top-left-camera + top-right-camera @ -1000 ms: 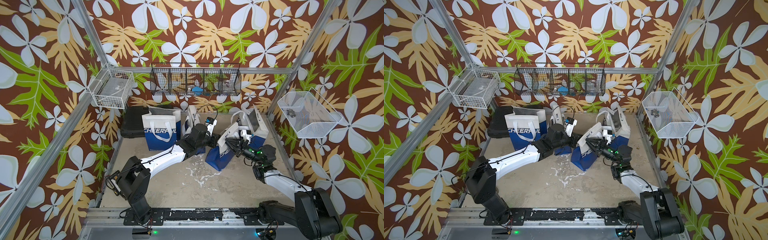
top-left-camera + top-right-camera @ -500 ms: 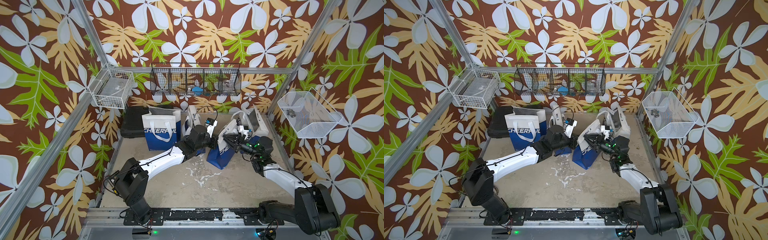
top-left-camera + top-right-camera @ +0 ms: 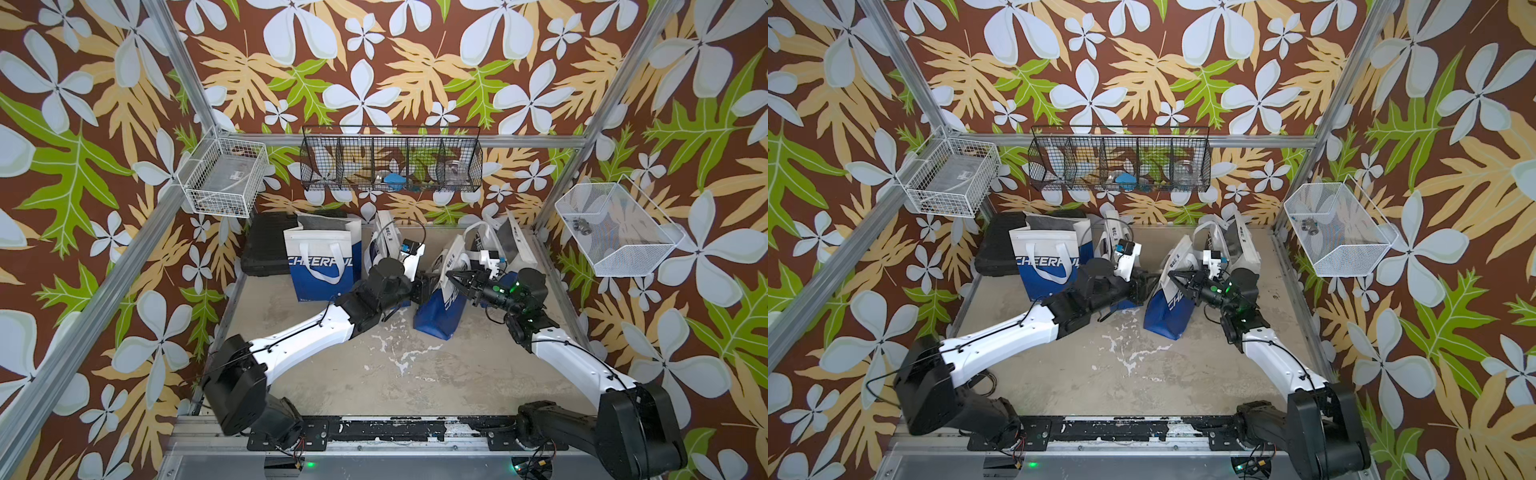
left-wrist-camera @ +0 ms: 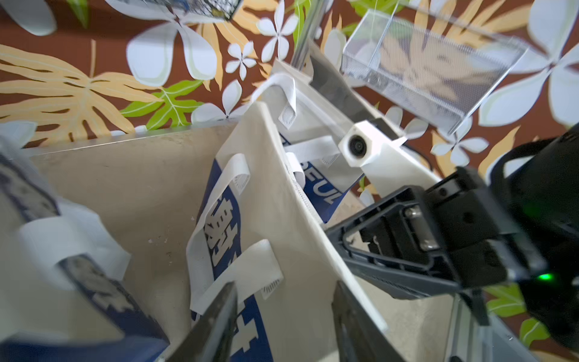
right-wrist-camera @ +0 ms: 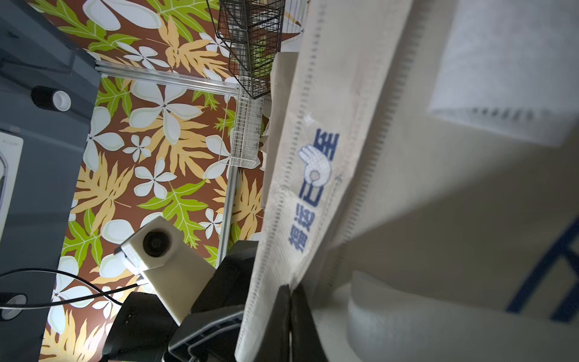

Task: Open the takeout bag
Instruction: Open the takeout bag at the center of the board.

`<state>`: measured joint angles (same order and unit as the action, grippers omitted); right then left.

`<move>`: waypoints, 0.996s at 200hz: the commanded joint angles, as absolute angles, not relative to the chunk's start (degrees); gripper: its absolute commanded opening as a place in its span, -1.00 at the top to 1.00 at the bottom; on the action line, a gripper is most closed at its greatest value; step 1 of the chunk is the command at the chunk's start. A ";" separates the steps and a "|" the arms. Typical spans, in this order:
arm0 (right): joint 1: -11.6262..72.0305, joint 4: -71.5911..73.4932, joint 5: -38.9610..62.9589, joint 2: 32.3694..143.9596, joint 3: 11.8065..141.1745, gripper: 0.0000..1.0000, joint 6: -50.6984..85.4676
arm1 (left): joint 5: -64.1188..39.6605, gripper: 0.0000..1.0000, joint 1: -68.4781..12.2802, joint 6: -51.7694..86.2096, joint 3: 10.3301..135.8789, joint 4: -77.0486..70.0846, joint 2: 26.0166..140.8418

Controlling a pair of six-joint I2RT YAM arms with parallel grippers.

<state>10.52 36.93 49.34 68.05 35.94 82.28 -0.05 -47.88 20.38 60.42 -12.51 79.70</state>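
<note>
- In both top views, two white-and-black robot arms meet at one white-and-blue fabric takeout bag (image 3: 438, 307), which leans tilted on the scuffed grey tabletop (image 3: 395, 374), around the middle and toward the back.
- Four such bags can be counted. The other three are an upright bag printed CHEERFUL (image 3: 322, 259), a leaning bag (image 3: 384, 243) behind the left arm's wrist, and an open bag at the right rear (image 3: 498, 245).
- Three wire baskets hang from the frame: one white wire basket (image 3: 224, 178), one long black wire basket (image 3: 390, 164) with five compartments, and one white mesh basket (image 3: 615, 232). One black case (image 3: 266, 245) lies in the left rear corner.
- The left gripper (image 3: 428, 287) sits at the bag's flank facing its own arm, and the right gripper (image 3: 451, 276) sits on the bag's upper edge.
- In the left wrist view, the left gripper (image 4: 282, 329) has its two dark fingers (image 4: 216, 326) spread apart. The takeout bag's (image 4: 291, 219) white panel runs between them and is not pinched. The right gripper (image 4: 336, 233) bites the bag's rim.
- In the right wrist view, the right gripper (image 5: 289, 310) has its two fingers pressed together. They pinch the stitched white edge of the takeout bag (image 5: 313, 172), which fills most of the frame.
</note>
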 commanded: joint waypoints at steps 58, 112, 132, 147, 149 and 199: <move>10.82 41.28 46.87 62.28 32.81 1.00 84.25 | 16.65 -0.58 -62.87 29.14 36.20 -32.38 67.83; 11.07 35.07 45.30 57.00 32.35 1.00 83.23 | 11.12 -0.63 -62.69 26.10 42.94 -38.63 77.31; 11.33 35.21 45.26 56.72 31.90 1.00 83.59 | 8.76 -0.54 -61.70 26.59 44.68 -39.27 80.60; 11.58 35.38 44.79 56.39 31.43 1.00 83.85 | 5.39 -0.31 -60.52 28.14 44.74 -40.98 82.62; 11.60 35.47 44.71 56.35 31.35 1.00 83.85 | 5.37 -0.29 -60.50 28.31 44.74 -41.03 82.79; 13.82 35.95 43.15 55.47 30.03 1.00 84.64 | 7.74 0.45 -60.30 29.62 46.59 -41.19 87.22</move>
